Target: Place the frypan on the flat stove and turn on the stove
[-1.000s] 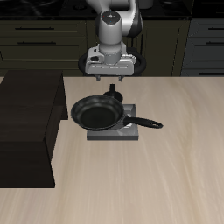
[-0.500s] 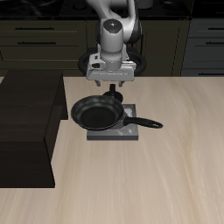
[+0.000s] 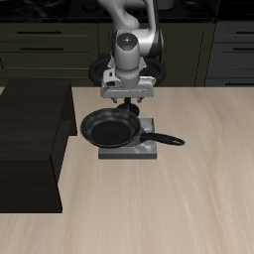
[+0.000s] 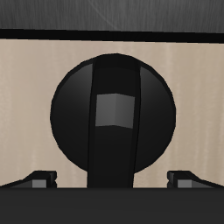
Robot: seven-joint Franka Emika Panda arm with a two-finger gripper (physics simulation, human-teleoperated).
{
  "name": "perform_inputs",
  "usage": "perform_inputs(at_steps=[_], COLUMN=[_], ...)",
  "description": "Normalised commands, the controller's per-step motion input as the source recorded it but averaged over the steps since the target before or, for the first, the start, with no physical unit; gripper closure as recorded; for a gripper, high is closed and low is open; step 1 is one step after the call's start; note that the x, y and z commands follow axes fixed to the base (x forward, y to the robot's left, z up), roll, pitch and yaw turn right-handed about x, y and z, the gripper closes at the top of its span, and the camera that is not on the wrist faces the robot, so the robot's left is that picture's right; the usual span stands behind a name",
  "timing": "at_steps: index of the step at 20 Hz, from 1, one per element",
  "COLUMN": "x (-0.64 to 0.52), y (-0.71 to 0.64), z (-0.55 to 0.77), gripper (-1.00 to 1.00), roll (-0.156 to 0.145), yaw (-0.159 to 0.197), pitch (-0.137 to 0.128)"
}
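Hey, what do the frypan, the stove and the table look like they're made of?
This is a simulator render, so these are guesses from looks. The frypan looks like dark coated metal: black, with a glossy sheen inside. The stove looks like matte grey metal, uneven in tone. The table looks like light wood or laminate, pale beige with faint grain streaks.

The arm reaches forward from the table's back and bends down over the table, its grey wrist nearly vertical with a slight tilt. The gripper points downward, low above the table surface. In the wrist view its two fingertips show well apart, at opposite sides, so the jaws stand open, with the stove's black knob between them. Whether the fingers touch anything below cannot be told from the exterior view.
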Motion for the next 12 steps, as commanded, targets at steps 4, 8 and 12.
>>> perform_inputs(at_steps=[4,8,12], x=[-0.04,-0.05,-0.01], y=[-0.14,-0.26,-0.23], z=[-0.06,-0.01,0.03], gripper=[1.00,1.00,1.00], roll=[-0.008,-0.029,-0.033], yaw=[-0.004,-0.003,0.002], pitch=[0.026,0.036,0.009])
